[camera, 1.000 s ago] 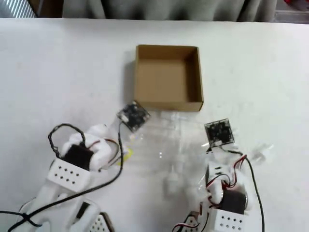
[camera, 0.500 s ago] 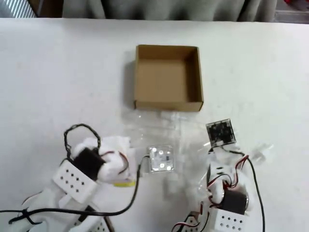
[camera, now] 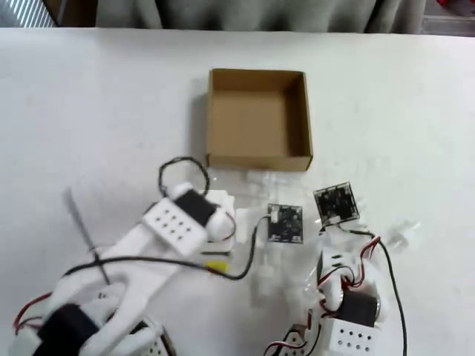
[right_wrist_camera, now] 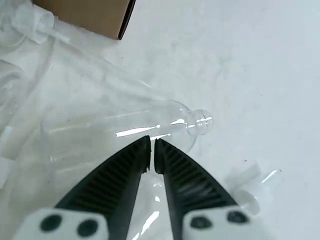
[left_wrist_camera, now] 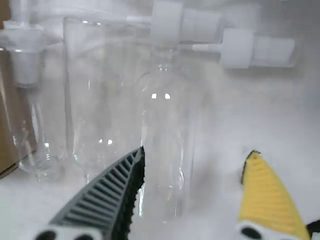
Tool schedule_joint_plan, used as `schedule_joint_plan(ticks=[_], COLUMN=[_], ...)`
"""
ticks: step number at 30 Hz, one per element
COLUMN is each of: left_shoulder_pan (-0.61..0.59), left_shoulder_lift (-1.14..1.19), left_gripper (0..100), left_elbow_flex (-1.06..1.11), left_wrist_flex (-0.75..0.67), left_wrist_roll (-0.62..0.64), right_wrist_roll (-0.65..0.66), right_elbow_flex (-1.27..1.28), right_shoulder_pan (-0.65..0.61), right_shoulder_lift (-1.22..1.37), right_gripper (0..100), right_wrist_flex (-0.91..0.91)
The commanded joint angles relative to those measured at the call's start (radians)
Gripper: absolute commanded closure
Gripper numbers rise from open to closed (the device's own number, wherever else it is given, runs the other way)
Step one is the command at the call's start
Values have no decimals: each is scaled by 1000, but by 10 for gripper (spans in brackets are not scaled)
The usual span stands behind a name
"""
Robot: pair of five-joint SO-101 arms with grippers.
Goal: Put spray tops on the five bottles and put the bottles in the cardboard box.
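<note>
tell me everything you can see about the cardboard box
The cardboard box is plain brown, square and open-topped, with low straight walls and a flat floor. It stands upright on the white table, beyond both arms and near the table's middle. No bottle lies in it yet. Clear bottles lie on the table just in front of its near wall; whether any touches the wall cannot be told.

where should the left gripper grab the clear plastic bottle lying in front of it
Take the clear plastic bottle across its straight cylindrical body, mid-length, probably from above. It lies on its side, pointing away from the open left gripper, so the fingers would close across its width. Mind the second clear bottle close by the grey finger.
</note>
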Motion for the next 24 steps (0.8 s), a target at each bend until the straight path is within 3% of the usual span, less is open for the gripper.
schedule_joint_plan(ticks=[1,24], left_shoulder_pan=[35,10], left_shoulder_lift=[42,219], left_gripper=[683,687], left_elbow_flex=[-89,-91], left_wrist_flex=[-29,-195], left_wrist_roll=[-3,18], right_wrist_roll=[11,12], right_elbow_flex=[-11,-11], right_shoulder_pan=[-12,-13], right_shoulder_lift=[10,12], right_gripper=[981,981], right_wrist_flex=[-22,-12])
